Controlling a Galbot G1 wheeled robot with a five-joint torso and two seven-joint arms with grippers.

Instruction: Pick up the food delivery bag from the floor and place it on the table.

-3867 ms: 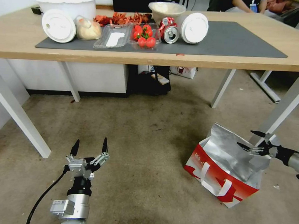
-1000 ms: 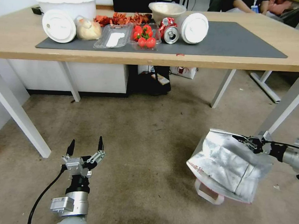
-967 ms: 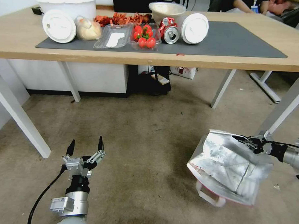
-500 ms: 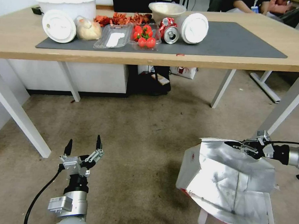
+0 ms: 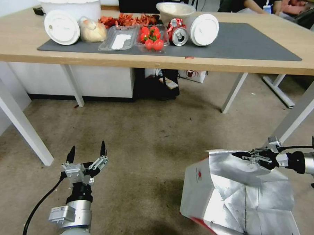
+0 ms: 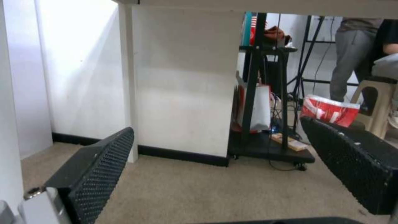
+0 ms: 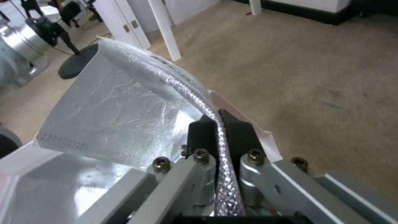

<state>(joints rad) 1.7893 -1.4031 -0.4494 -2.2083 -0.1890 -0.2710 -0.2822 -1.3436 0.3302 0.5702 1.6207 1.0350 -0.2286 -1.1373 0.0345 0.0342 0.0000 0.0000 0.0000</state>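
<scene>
Food delivery bag (image 5: pixel 236 200) is held off the floor (image 5: pixel 152 141) at near right, its foil rim pinched by the closed right gripper (image 5: pixel 243 156), while the left gripper (image 5: pixel 86 152) is kept open at near left; the lifting step is judged under way, and raising above the far table (image 5: pixel 235 63) is called for.

Office or lab: carpet floor (image 5: pixel 145 137), white-legged desks (image 5: pixel 166 60), equipment rack (image 6: pixel 269 93), cables.

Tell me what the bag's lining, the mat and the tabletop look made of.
Bag lining: crinkly silver foil, shiny and creased; the right gripper pinches its rim. Mat: matte dark grey, probably felt or rubber. Tabletop: light wood or wood-look laminate, faint grain.
</scene>
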